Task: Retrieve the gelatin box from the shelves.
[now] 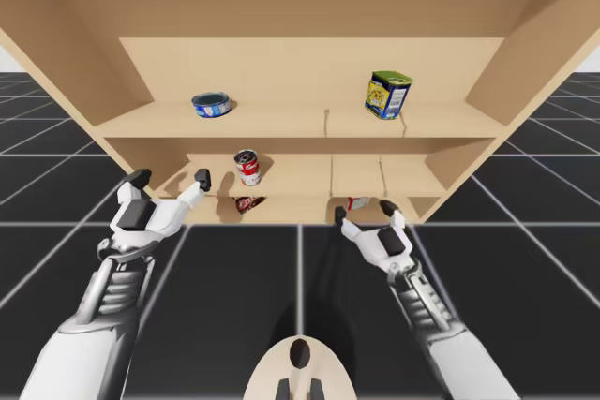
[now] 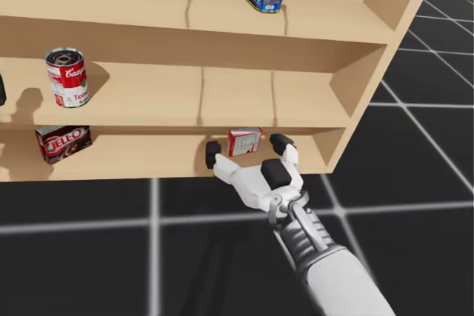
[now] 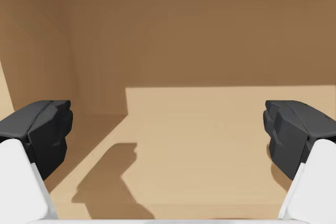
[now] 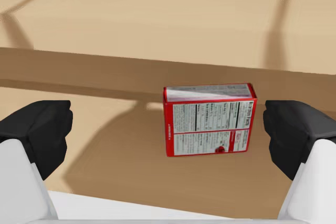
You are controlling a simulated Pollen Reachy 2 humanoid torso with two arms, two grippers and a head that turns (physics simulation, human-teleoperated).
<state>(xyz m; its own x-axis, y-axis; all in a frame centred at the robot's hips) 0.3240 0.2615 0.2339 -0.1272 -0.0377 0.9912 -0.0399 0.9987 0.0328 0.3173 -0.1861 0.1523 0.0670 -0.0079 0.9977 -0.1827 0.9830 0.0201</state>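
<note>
Wooden shelves (image 1: 309, 124) stand on a black gridded floor, three boards deep. The red box (image 4: 210, 120) stands upright on the lowest board, right of the middle and near its front edge. My right end effector (image 2: 246, 149) is at that edge, released, its fingers spread wide; the box is just ahead of the gap between them and touches neither finger. Well to the left on the same board sits a dark box (image 2: 63, 143). Above it, on the middle board, stands a red-and-white can (image 2: 67, 76). The top board carries a flat blue can (image 1: 212, 103) at the left and a blue-and-yellow can (image 1: 387, 95) at the right. My left end effector (image 1: 171, 178) is also released, at the shelves' left side, with bare board ahead of it.
</note>
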